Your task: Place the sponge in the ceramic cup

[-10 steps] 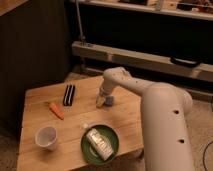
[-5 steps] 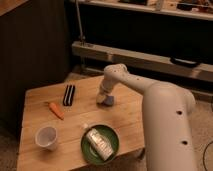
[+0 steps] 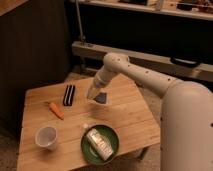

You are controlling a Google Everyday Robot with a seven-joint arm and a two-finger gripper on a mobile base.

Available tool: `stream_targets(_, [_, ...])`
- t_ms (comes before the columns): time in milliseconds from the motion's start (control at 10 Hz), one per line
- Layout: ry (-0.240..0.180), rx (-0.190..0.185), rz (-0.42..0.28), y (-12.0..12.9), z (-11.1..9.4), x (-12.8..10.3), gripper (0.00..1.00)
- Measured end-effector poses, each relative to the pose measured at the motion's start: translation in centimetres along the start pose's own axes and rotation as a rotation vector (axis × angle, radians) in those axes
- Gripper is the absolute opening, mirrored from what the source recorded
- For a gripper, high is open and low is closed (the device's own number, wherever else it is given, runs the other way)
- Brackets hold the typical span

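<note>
My gripper [image 3: 95,95] reaches down over the middle of the wooden table [image 3: 127,117], at the end of the white arm coming from the right. The light-blue sponge [image 3: 102,98] sits at its tip, partly hidden by the fingers, and the gripper looks shut on it well above the tabletop. The white ceramic cup [image 3: 46,137] stands upright near the table's front left corner, well to the lower left of the gripper.
A black-and-white striped block [image 3: 69,95] lies left of the gripper, with an orange carrot [image 3: 56,110] in front of it. A green plate [image 3: 114,149] holding a box [image 3: 99,144] sits at the front middle. A shelf runs behind the table.
The fingers have shut on the sponge, and the arm has risen and shifted slightly left with it. The other objects have not moved.
</note>
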Motion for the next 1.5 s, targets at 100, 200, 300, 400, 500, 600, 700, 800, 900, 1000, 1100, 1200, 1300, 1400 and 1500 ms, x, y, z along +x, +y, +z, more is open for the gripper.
stream_targets(100, [-0.057, -0.054, -0.030, 2.2, -0.9, -2.5, 0.00])
stream_targets(200, [-0.104, -0.102, -0.059, 4.1, -1.4, -4.3, 0.00])
stream_targets(300, [-0.158, -0.156, -0.094, 6.3, -1.7, -6.3, 0.00])
stream_targets(400, [-0.225, -0.223, -0.136, 8.9, -2.1, -8.4, 0.00])
stream_targets(500, [-0.271, -0.266, -0.164, 10.5, -2.3, -9.8, 0.00])
stream_targets(600, [-0.331, -0.335, -0.200, 12.8, -2.1, -11.4, 0.00])
stream_targets(700, [-0.401, -0.413, -0.240, 15.2, -1.8, -13.2, 0.00])
stream_targets(800, [-0.454, -0.473, -0.268, 17.0, -1.5, -14.3, 0.00])
stream_targets(900, [-0.524, -0.548, -0.307, 19.1, -1.1, -15.8, 0.00])
stream_targets(1000, [-0.592, -0.624, -0.351, 21.3, -0.6, -17.3, 0.00])
stream_targets(1100, [-0.647, -0.690, -0.395, 23.1, -0.1, -18.6, 0.00])
stream_targets(1200, [-0.697, -0.746, -0.447, 24.7, 0.1, -19.8, 0.00])
stream_targets(1300, [-0.729, -0.779, -0.490, 25.7, 0.3, -20.6, 0.00])
stream_targets(1400, [-0.767, -0.806, -0.539, 26.6, 0.6, -21.7, 0.00])
stream_targets(1500, [-0.782, -0.806, -0.565, 26.8, 0.9, -22.0, 0.00])
